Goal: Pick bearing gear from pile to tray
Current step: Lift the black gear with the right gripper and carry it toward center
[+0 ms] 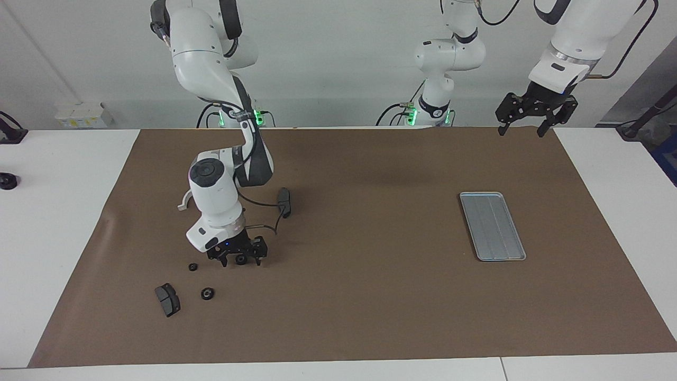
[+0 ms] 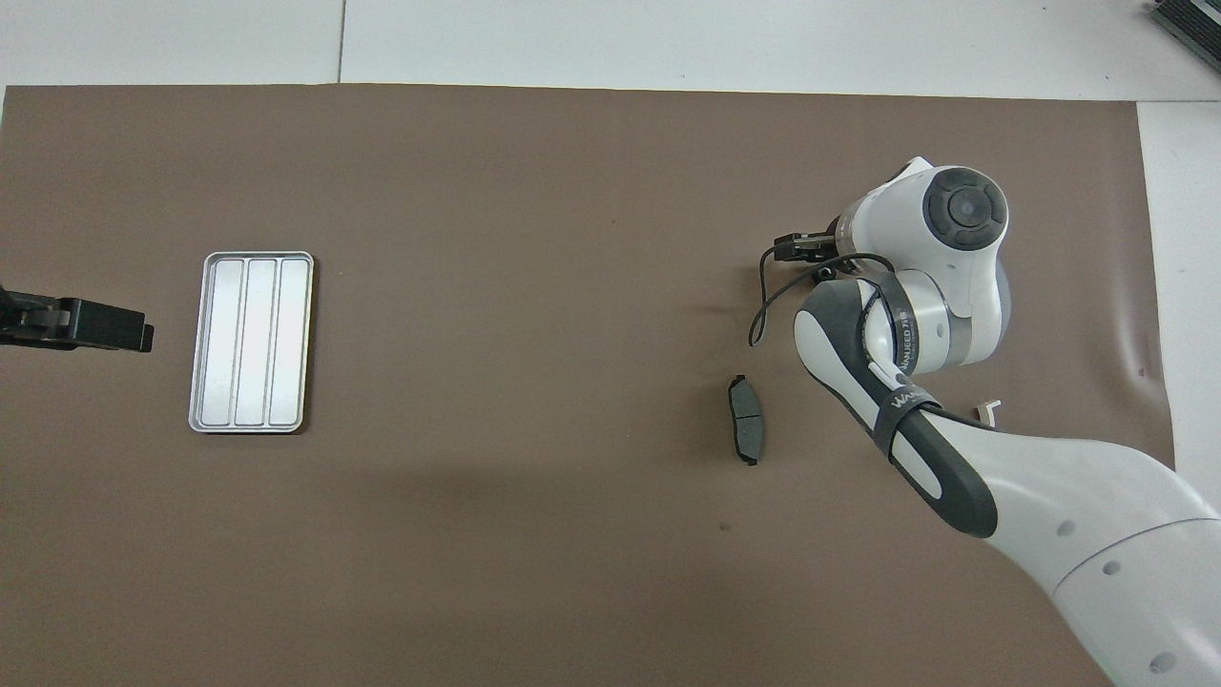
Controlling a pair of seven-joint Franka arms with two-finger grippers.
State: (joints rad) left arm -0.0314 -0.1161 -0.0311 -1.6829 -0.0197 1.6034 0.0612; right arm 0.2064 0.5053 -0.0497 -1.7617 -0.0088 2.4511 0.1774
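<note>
Reaching low over the pile, the right gripper (image 1: 240, 259) sits down at the brown mat (image 1: 344, 317) with a small black gear (image 1: 241, 259) between its fingers; they are open, not pinched on it. Taking that gear as the landmark, a second gear (image 1: 193, 266) lies just beside it toward the right arm's end of the table, a third gear (image 1: 207, 293) and a dark brake pad (image 1: 167, 299) lie farther from the robots, another brake pad (image 1: 285, 202) lies nearer to the robots, and a white bracket (image 1: 184, 201) peeks out by the wrist. The tray (image 1: 492, 226) lies well apart from the gear, toward the left arm's end, with nothing in it. To do this step well, I judge the grip should be centred and firm, then lifted straight up so the neighbouring parts are not nudged. The left gripper (image 1: 537, 114) waits, raised, fingers spread, nearer the tray.
</note>
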